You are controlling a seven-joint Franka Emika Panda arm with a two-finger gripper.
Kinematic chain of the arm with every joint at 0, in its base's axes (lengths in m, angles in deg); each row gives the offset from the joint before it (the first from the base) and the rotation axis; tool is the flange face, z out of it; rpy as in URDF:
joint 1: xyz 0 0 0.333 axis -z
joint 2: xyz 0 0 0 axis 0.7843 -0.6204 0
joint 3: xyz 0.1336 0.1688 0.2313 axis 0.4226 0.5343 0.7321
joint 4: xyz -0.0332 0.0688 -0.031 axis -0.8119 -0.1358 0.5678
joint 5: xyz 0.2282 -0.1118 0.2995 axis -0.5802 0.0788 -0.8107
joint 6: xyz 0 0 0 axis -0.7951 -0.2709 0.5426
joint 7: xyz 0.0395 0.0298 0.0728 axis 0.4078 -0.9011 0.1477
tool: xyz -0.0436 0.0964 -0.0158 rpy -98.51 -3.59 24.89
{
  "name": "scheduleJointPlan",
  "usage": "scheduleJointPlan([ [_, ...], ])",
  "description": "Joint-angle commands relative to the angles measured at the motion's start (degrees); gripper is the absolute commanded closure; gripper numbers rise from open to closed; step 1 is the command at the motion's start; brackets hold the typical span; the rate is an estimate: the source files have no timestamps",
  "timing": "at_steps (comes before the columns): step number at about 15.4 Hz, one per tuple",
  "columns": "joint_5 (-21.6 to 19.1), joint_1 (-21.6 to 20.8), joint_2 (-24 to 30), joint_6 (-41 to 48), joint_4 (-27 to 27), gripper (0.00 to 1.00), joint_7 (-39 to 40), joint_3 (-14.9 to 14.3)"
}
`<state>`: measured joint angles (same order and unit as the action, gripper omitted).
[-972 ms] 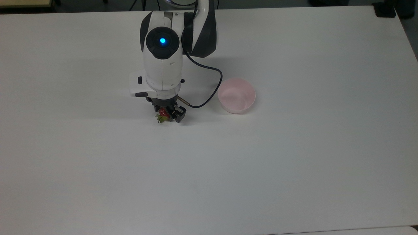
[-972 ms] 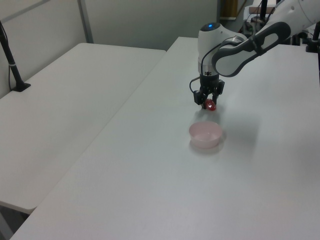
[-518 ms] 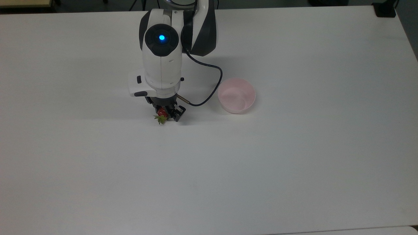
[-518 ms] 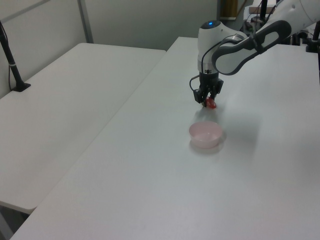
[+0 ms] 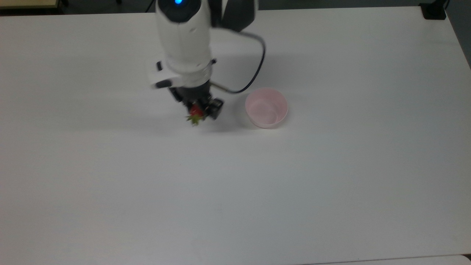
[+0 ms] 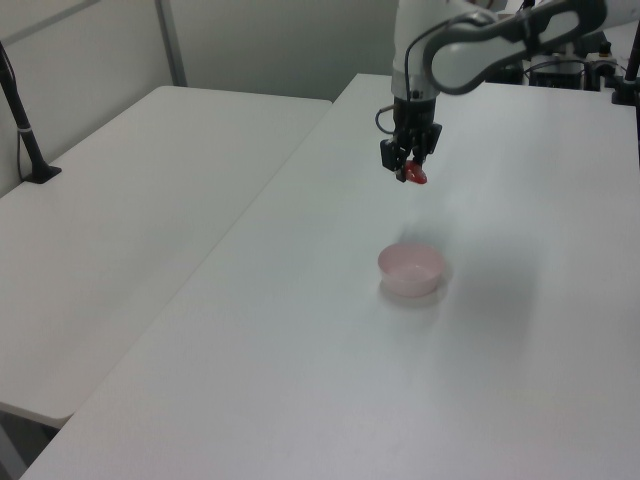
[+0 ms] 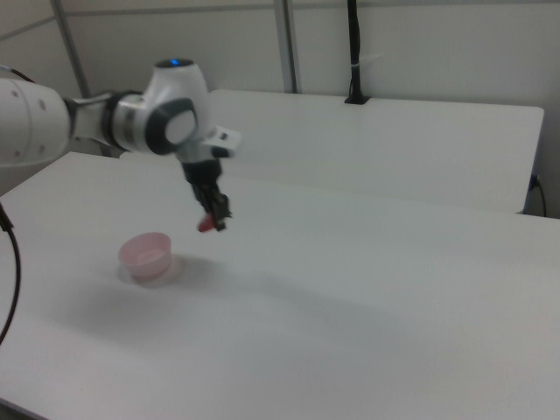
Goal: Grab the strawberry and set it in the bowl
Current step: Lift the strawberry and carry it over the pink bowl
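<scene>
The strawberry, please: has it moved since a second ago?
Yes: the strawberry has risen off the table and moved toward the bowl, rightward in the top view.

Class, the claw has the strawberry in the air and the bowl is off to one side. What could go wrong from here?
1. The strawberry hangs low out of the claw, leaves sticking out; it may slip mid-move.
2. The bowl is small and apart from the claw; an early release could drop the strawberry on the table.
3. A low approach might knock the light bowl.

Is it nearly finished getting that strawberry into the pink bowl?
About halfway. Done: the gripper has the strawberry pinched and lifted clear of the white table. In hand: it hangs in the air, not yet over the bowl. Left: carry it above the bowl, which is empty, and let go.
</scene>
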<state>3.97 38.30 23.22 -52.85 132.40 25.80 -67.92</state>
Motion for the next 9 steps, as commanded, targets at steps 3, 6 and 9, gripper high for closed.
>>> scheduleJointPlan([
  [3, -0.2, -9.0, 0.8, 3.6, 1.6, 0.64, 0.7, 3.5],
  [6, 0.0, -12.3, -1.5, 3.3, 1.7, 0.61, 0.7, 3.5],
  [9, 1.6, -12.4, -2.8, 3.1, 1.7, 0.01, 0.5, 3.5],
])
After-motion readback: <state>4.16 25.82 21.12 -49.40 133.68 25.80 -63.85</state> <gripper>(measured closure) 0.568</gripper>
